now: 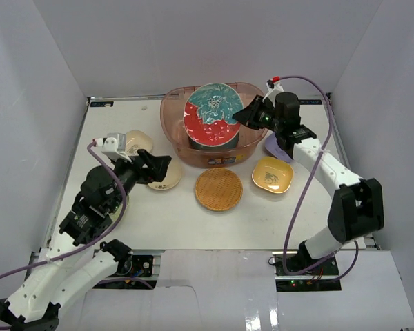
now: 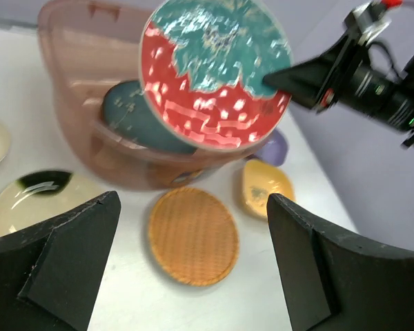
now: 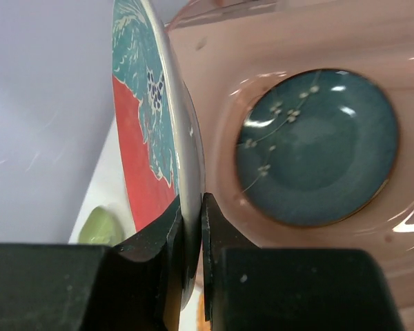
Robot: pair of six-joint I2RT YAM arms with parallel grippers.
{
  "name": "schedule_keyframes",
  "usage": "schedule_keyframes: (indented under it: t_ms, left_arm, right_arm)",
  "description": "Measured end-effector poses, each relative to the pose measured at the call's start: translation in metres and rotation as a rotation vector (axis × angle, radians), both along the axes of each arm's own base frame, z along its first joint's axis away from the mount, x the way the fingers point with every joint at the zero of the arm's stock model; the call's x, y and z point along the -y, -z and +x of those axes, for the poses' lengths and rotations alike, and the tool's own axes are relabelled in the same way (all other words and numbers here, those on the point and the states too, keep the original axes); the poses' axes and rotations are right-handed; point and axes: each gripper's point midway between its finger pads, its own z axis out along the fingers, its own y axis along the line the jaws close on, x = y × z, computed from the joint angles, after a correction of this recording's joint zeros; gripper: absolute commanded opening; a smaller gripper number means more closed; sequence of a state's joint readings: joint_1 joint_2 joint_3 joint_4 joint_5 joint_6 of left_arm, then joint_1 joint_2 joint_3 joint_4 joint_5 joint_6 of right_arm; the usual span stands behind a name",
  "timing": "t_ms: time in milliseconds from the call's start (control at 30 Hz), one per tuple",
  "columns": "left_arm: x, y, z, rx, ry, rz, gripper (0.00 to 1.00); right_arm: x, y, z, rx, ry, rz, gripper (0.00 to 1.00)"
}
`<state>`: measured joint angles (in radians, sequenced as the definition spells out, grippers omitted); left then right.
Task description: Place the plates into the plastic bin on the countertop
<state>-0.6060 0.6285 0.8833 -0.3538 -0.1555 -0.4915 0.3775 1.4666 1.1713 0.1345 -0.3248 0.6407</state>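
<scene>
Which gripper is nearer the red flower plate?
Right. The right gripper is shut on the rim of the red flower plate above the plastic bin; the left gripper hangs open to its left, apart.

red plate (image 1: 210, 117) glossy; bin (image 1: 174, 134) translucent smooth plastic; orange plate (image 1: 219, 189) woven, matt.

The red plate (image 1: 212, 114) has a big teal flower with dark blue specks, and the teal plate (image 3: 316, 146) has tiny white blossoms on thin stems. The plastic bin (image 1: 174, 141) is see-through pinkish brown. At 6 o'clock from it the woven plate (image 1: 218, 189) is orange like a basket, and at 4 o'clock the small dish (image 1: 272, 174) is yellow.
</scene>
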Motion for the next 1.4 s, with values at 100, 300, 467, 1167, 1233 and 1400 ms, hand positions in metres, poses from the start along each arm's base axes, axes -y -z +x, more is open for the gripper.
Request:
schedule_keyframes:
  t_ms: [100, 300, 467, 1167, 1233, 1400]
  left_arm:
    - [-0.008, 0.04, 0.0, -0.074, -0.035, 0.061, 0.98]
    - [-0.015, 0.11, -0.004, -0.235, -0.059, 0.17, 0.98]
    - [-0.018, 0.113, -0.003, -0.241, -0.074, 0.178, 0.98]
    - [-0.017, 0.135, 0.014, -0.337, -0.149, 0.207, 0.98]
    - [-0.018, 0.13, 0.02, -0.329, -0.172, 0.2, 0.98]
    - [-0.02, 0.112, 0.041, -0.282, -0.255, 0.175, 0.96]
  right_arm:
    - [0.002, 0.022, 0.037, -0.031, 0.048, -0.057, 0.08]
    - [-0.006, 0.07, 0.085, -0.105, 0.057, -0.165, 0.08]
    - [-0.012, 0.11, 0.1, -0.17, 0.043, -0.221, 0.08]
    - [-0.005, 0.154, 0.121, -0.228, 0.037, -0.373, 0.72]
    - [-0.005, 0.155, 0.124, -0.225, 0.028, -0.391, 0.77]
    - [0.0, 0.169, 0.117, -0.259, 0.001, -0.46, 0.97]
